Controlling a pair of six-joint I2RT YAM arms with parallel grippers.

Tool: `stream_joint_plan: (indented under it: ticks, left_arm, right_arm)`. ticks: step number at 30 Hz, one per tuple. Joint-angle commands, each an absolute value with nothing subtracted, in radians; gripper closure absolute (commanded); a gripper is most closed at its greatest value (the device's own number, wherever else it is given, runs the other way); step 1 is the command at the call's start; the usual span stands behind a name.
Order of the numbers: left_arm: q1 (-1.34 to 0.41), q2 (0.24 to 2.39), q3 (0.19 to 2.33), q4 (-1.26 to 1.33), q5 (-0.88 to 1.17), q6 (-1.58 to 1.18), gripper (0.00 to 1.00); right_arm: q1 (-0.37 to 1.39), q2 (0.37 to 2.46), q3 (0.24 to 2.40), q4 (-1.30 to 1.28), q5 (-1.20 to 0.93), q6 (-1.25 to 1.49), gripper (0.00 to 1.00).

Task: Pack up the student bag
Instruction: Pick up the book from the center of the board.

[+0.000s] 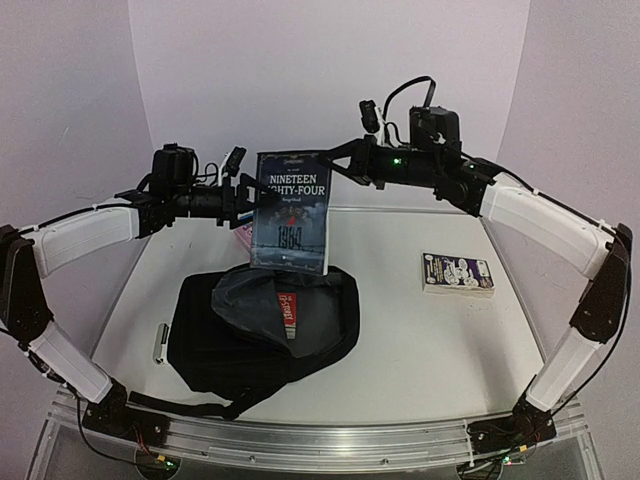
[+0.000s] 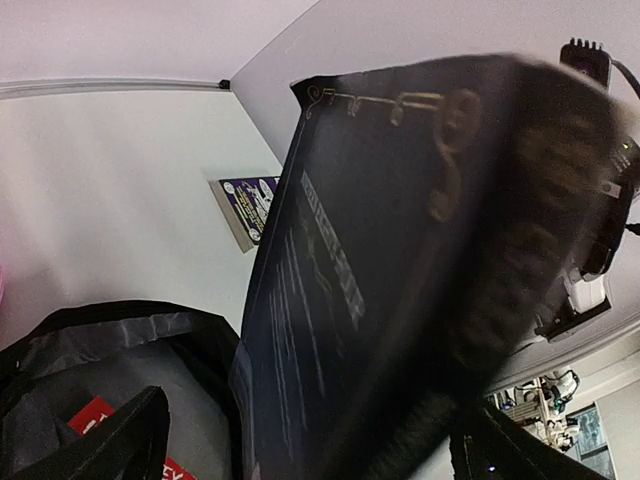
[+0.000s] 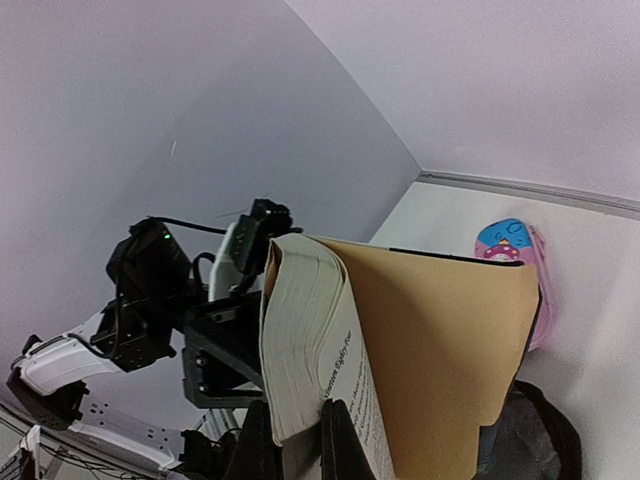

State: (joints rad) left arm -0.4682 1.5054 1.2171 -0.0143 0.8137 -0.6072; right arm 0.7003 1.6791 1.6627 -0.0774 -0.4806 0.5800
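One novel (image 1: 292, 210) hangs over student bag (image 1: 200, 340); paperback (image 1: 458, 273) apart.

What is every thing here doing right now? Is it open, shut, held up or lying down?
Student bag: lying on the table, top open.
Nineteen Eighty-Four book: held up in the air above the bag.
Right gripper: shut on the book's top corner.
Left gripper: open, at the book's side edge.
Second book: closed, lying flat on the table.
Pink pouch: lying on the table.
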Motion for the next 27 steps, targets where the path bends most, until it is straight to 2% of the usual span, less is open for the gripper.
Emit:
stream_joint_plan:
  ticks: [1,2,4,8,11,15,16,17,18,19,20,21,22,27]
  left_arm:
    - [-0.481,1.495,1.233,0.059,0.846,-0.595,0.06]
    - [-0.482,1.490,1.223,0.070,0.857,-0.597,0.10]
    - [-0.483,1.475,1.195,0.107,0.887,-0.610,0.29]
    - [-0.483,1.442,1.128,0.222,0.947,-0.651,0.74]
    - [-0.483,1.426,1.106,0.227,0.959,-0.653,0.99]
    - [-0.484,1.405,1.090,0.177,0.974,-0.621,1.00]
    - [-0.484,1.402,1.092,0.152,0.982,-0.606,1.00]
    - [-0.484,1.400,1.096,0.119,0.990,-0.588,1.00]
    - [-0.483,1.400,1.105,0.076,0.998,-0.565,1.00]
    - [-0.485,1.402,1.120,0.019,1.008,-0.529,1.00]
    - [-0.485,1.404,1.134,-0.053,1.020,-0.495,1.00]
    - [-0.487,1.405,1.149,-0.116,1.030,-0.468,1.00]
    - [-0.491,1.407,1.161,-0.164,1.038,-0.440,1.00]
    - [-0.529,1.413,1.221,-0.331,1.116,-0.332,1.00]
  right_arm:
    - [0.720,1.602,1.734,0.130,-0.509,0.643,1.00]
    - [0.722,1.600,1.731,0.134,-0.507,0.645,1.00]
    - [0.722,1.596,1.719,0.136,-0.494,0.643,1.00]
    - [0.723,1.583,1.673,0.135,-0.445,0.642,1.00]
    - [0.723,1.569,1.625,0.129,-0.423,0.643,1.00]
    - [0.723,1.536,1.557,0.084,-0.406,0.598,1.00]
    - [0.723,1.528,1.554,0.042,-0.380,0.567,0.93]
    - [0.723,1.519,1.553,-0.007,-0.351,0.533,0.79]
    - [0.723,1.509,1.555,-0.066,-0.319,0.495,0.56]
    - [0.723,1.504,1.561,-0.134,-0.294,0.447,0.24]
    - [0.723,1.501,1.575,-0.198,-0.297,0.410,0.08]
    - [0.723,1.502,1.592,-0.258,-0.313,0.374,0.03]
    - [0.723,1.504,1.610,-0.315,-0.337,0.341,0.02]
    - [0.726,1.528,1.682,-0.553,-0.406,0.212,0.02]
